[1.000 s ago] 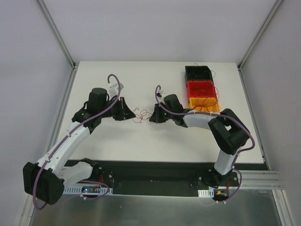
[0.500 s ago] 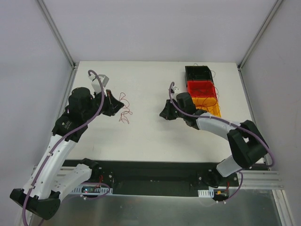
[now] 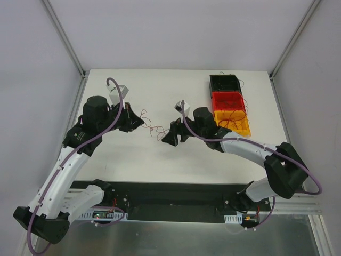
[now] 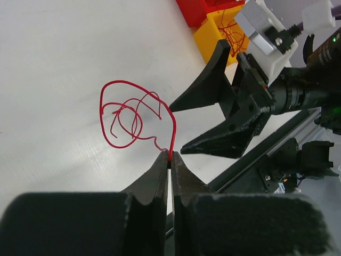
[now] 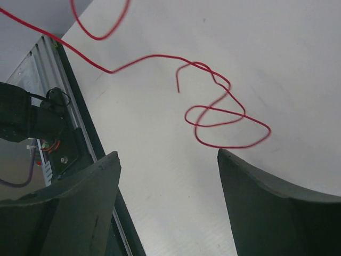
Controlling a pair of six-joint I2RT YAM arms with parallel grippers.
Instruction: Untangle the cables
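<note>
The cables show as thin red curly strands (image 3: pixel 154 130) above the white table between the two grippers. My left gripper (image 3: pixel 140 121) is shut on one red strand; in the left wrist view its tips (image 4: pixel 170 160) pinch the wire, and the looped tangle (image 4: pixel 133 114) hangs out beyond them. My right gripper (image 3: pixel 168 137) stands open just right of the tangle, its jaws wide apart with nothing between them. In the right wrist view the red loops (image 5: pixel 224 125) lie just past its open gripper (image 5: pixel 168 154), near the right fingertip (image 5: pixel 224 156). No black strand shows in the tangle.
Three small bins stand in a row at the back right: black (image 3: pixel 224 82), red (image 3: pixel 229 100) and orange (image 3: pixel 237 121), the last two with wires inside. The table's near edge with its black rail (image 3: pixel 176 194) runs below both grippers.
Both grippers pulled apart, the left one carrying the cable away, then came back toward the middle. The right gripper has opened and moved left up to the tangle.
</note>
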